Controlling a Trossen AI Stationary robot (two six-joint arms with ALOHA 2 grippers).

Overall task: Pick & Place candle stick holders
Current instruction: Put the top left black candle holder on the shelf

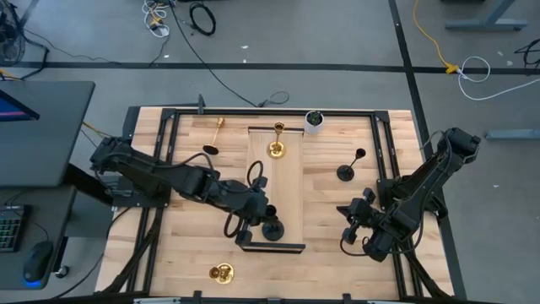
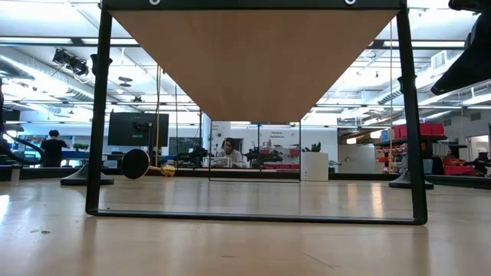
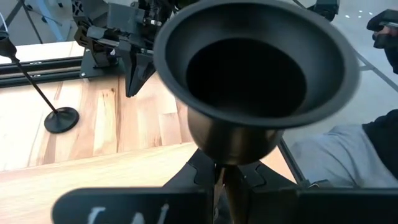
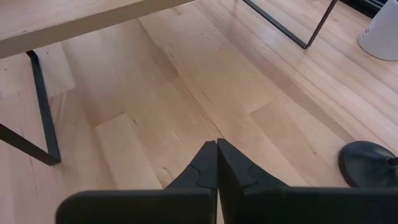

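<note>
We have a black candle stick holder [image 3: 255,81] clamped by its stem in the left gripper [image 1: 268,221], over the near end of the raised shelf [image 1: 287,190] on the bench [image 1: 329,253] — we should lower it level, then release. The right gripper [image 4: 216,163] waits, fingers closed on nothing.

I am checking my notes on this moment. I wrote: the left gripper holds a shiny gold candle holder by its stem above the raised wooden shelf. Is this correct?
Not quite: the colour is wrong. The left gripper is shut on a matte black candle holder, not a gold one, as the left wrist view shows. The rest stands: it grips the stem, over the near end of the raised wooden shelf in the high view.
</note>
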